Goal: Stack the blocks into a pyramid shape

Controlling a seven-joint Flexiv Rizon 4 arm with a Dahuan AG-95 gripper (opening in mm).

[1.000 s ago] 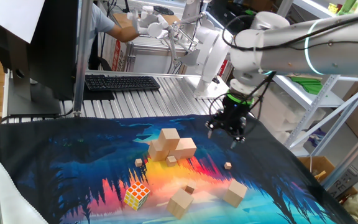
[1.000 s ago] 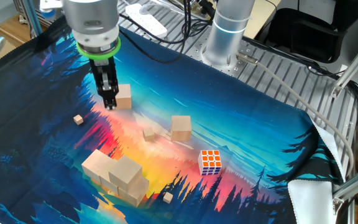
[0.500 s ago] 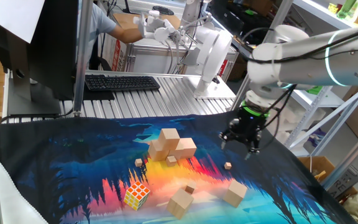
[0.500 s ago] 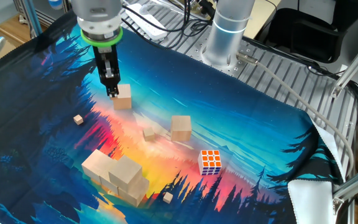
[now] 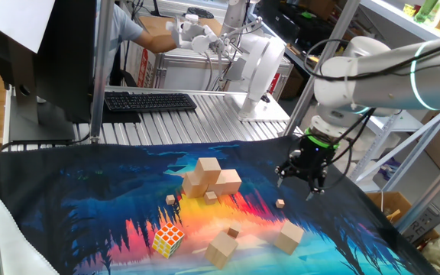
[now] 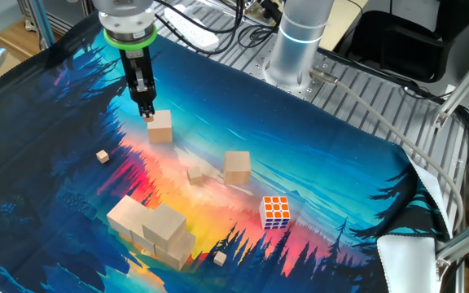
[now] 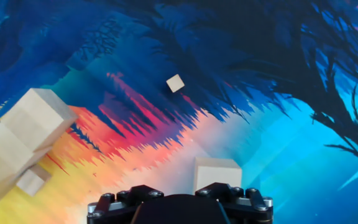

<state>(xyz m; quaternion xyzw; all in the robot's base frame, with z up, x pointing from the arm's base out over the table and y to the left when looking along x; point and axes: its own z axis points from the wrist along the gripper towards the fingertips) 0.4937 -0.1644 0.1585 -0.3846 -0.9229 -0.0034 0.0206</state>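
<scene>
Several pale wooden blocks lie on the printed mat. A stacked cluster (image 5: 207, 180) sits mid-mat; it also shows in the other fixed view (image 6: 155, 228) and at the left of the hand view (image 7: 20, 137). One loose block (image 5: 289, 235) lies at the front right and another (image 5: 221, 248) at the front. My gripper (image 5: 296, 183) hangs open and empty above the mat, right of the cluster. In the other fixed view my gripper (image 6: 146, 112) appears just beside a loose block (image 6: 160, 127), which also shows low in the hand view (image 7: 217, 171). The other loose block (image 6: 237, 167) lies farther off. My fingertips are hidden in the hand view.
A multicoloured puzzle cube (image 5: 167, 238) lies at the front left of the mat (image 5: 90, 206). Tiny wooden cubes (image 5: 280, 202) are scattered about, one ahead in the hand view (image 7: 175, 83). A keyboard (image 5: 150, 101) and another white device's base (image 6: 295, 41) stand behind the mat.
My gripper has moved to the right, away from the stacked cluster and toward the mat's right side, ending high above the mat. No block has moved.
</scene>
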